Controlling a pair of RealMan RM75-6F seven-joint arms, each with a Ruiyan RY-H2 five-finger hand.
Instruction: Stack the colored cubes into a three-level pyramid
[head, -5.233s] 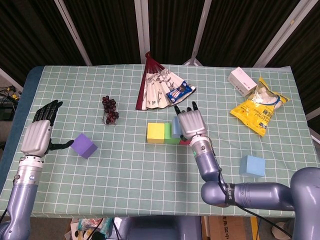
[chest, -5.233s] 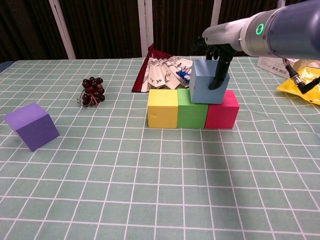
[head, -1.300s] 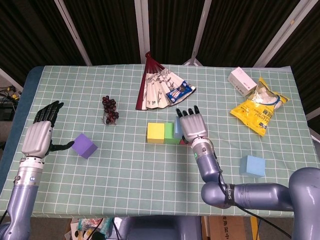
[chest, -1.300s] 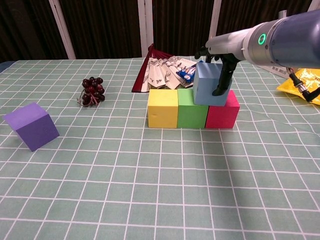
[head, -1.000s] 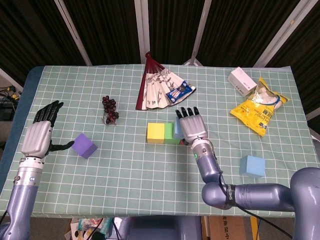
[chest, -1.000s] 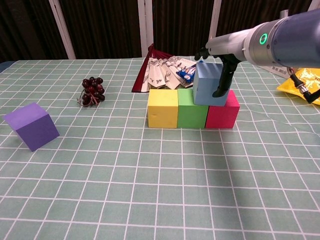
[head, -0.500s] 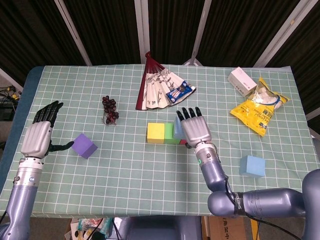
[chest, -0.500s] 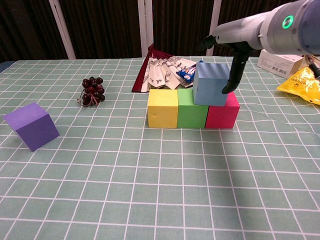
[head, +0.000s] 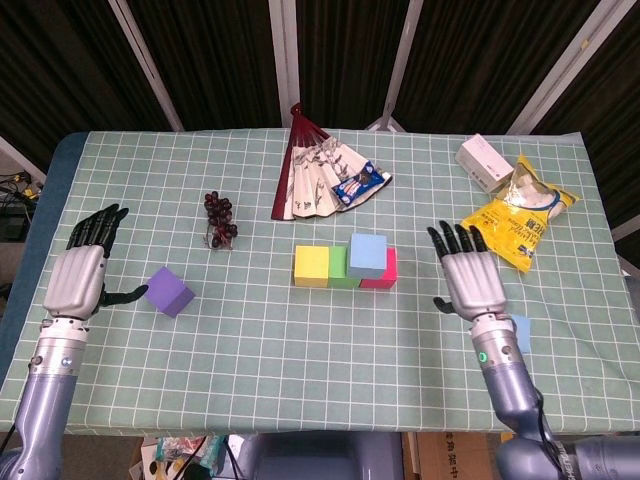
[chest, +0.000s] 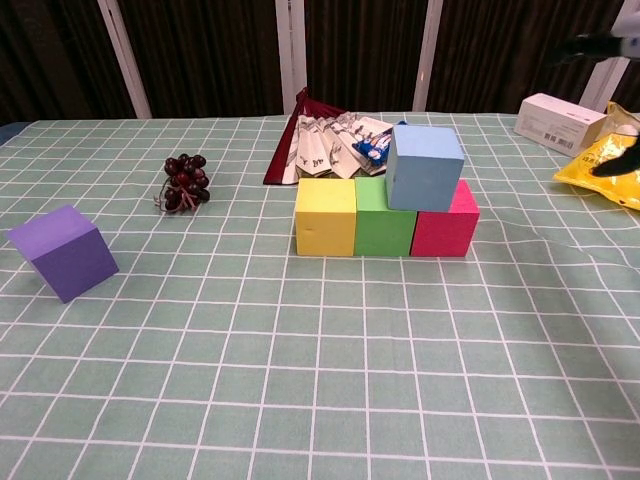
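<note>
A yellow cube (head: 311, 265), a green cube (head: 339, 268) and a red cube (head: 386, 270) stand in a row at mid-table. A light blue cube (chest: 424, 166) rests on top, straddling the green cube (chest: 384, 220) and the red cube (chest: 446, 228). My right hand (head: 470, 281) hovers to the right of the row, fingers spread, holding nothing. It partly hides a second blue cube (head: 520, 330). A purple cube (head: 167, 291) lies at the left. My left hand (head: 78, 275) is open just left of it, thumb well above the cube's height.
At the back lie a spread red fan (head: 315, 175) with a small blue packet (head: 358, 184), a grape bunch (head: 220, 215), a white box (head: 485, 162) and a yellow snack bag (head: 520, 215). The table's blue edge (head: 45, 200) runs along the left.
My right hand has let go of the light blue cube and pulled away to the right and nearer the front. The cube stays on the green and red cubes. My left hand is unmoved.
</note>
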